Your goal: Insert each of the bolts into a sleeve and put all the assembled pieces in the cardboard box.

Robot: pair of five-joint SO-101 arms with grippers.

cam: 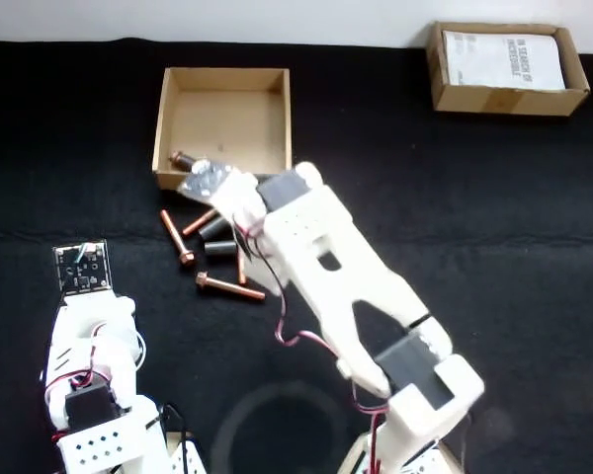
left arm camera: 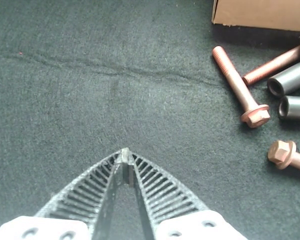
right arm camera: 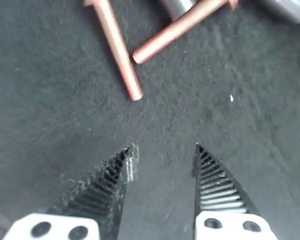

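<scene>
A matt black felt-like cloth [left arm camera: 90,100] lies under everything, fuzzy and faintly creased. The copper-coloured metal bolts [left arm camera: 238,85] have a satin sheen, with rough threaded shanks and smooth flanged hex heads. The dark grey tubular sleeves [left arm camera: 290,77] look smooth and dull (metal or plastic, hard to tell). The open brown cardboard box [cam: 227,118] is matt paperboard. The right gripper [right arm camera: 164,147] has ribbed black plastic fingers [right arm camera: 107,177]; the white plastic arm [cam: 326,267] is smooth, slightly glossy.

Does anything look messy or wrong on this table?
Nothing looks damaged. The copper bolts and dark sleeves lie scattered at odd angles on the black cloth, just outside the cardboard box, which holds what looks like one piece.
</scene>
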